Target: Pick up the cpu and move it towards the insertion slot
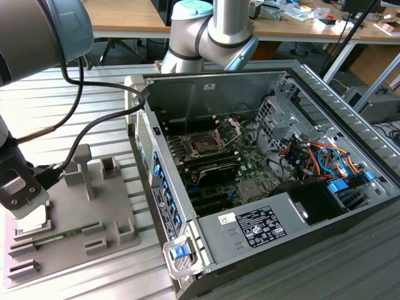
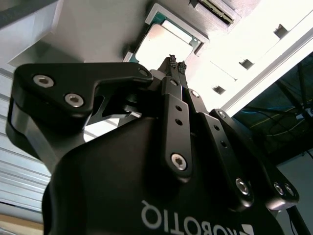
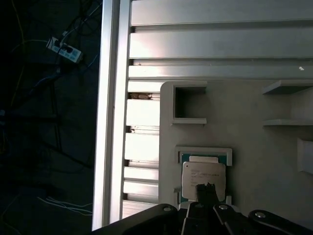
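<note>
In the exterior view the arm's wrist (image 1: 20, 187) hangs over the corner of the grey tray (image 1: 94, 212) at the exterior view's near left; the picture's edge cuts the wrist off, and it hides whatever lies beneath it; the tray rests on the slatted metal table (image 1: 75, 106); at the exterior view's right stands the open computer case (image 1: 187, 94), its side wall rising between tray and board; the insertion slot (image 1: 203, 144) sits far inside on the green board, its load plate (image 1: 229, 128) tipped up, with open room above. In the second wrist view the gripper (image 2: 176, 62) has its fingertips pressed together, clasping nothing, just over the cpu (image 2: 161, 41), which lies flat in its tray recess; whether the tips touch its top I cannot tell; a memory stick (image 2: 215, 10) is cut off by the frame. In the first wrist view the tips cover part of the cpu's metal top; the tray's edge runs near the recess, then the table's rim, then a dark drop to the floor (image 3: 49, 147), where a power strip (image 3: 63, 49) lies among dim cables.
</note>
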{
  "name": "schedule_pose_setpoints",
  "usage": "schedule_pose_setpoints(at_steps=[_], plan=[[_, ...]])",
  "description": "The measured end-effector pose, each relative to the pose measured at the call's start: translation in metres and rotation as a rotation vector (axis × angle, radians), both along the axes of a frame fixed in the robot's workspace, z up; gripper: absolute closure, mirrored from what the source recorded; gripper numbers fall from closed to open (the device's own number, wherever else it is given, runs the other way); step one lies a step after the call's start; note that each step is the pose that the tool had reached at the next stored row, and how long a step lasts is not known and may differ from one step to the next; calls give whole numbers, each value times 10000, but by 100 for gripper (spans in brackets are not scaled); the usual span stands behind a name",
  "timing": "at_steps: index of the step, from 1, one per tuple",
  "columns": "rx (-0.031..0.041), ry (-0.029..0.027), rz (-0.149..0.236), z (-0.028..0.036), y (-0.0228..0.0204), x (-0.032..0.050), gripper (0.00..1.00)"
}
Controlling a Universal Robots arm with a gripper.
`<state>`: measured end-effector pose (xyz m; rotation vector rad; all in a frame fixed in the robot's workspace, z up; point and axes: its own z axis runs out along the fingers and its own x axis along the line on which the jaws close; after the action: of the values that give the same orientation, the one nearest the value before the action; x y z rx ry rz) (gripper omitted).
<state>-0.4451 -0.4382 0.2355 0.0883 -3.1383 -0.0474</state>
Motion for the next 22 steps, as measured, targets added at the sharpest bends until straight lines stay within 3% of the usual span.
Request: schedule_pose_setpoints(at_steps=[16, 18, 22], plan=[[1, -2, 1, -6, 0, 1, 89], [1, -2, 0, -6, 0, 1, 83], [1, -2, 1, -7, 0, 1, 52]])
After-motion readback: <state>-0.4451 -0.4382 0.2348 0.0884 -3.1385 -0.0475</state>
